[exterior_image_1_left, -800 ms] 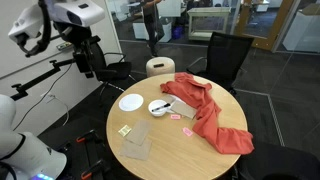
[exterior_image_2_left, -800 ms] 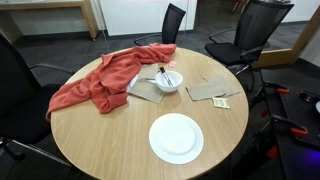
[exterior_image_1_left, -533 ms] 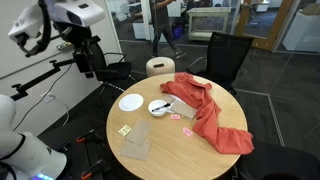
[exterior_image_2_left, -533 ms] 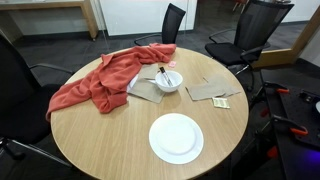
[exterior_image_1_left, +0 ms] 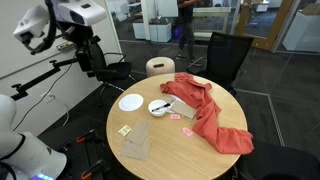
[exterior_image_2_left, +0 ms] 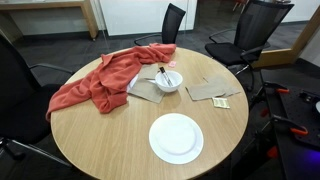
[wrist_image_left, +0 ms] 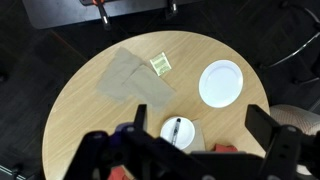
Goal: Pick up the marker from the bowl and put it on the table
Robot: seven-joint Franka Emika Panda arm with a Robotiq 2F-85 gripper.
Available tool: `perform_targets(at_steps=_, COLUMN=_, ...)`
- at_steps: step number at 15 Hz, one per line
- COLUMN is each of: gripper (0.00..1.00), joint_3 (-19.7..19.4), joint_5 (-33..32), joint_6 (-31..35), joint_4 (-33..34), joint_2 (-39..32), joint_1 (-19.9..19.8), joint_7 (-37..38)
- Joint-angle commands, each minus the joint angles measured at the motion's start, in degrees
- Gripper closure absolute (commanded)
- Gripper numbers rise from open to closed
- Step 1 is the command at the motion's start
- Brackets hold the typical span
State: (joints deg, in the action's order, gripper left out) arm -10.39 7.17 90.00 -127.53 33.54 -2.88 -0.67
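your pincer (wrist_image_left: 196,135) hangs wide open well above the surface (wrist_image_left: 90,110), with the marker (wrist_image_left: 177,131) lying in the bowl (wrist_image_left: 166,127).

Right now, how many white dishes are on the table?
2: the bowl, holding the marker, next to the red cloth, and the flat plate apart from it. The cloth may hide others.

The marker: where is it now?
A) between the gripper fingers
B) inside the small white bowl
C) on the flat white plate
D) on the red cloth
B: in the wrist view the marker lies inside the bowl, and the plate is bare.
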Motion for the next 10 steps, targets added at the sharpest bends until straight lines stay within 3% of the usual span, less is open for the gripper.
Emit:
perform_targets(at_steps=1, gripper=0.0, joint_3=2.88, joint_5=0.97, joint_6=3.96, joint_4=0.7, joint_2=-4.1, joint_1=-0.54, joint_7=0.58)
perform_targets(at_steps=10, gripper=0.0, joint_3=8.02, joint_5=0.52, joint_6=25.24, joint_4=-1.81, joint_2=-17.49, joint_1=0.31, joint_7=6.2)
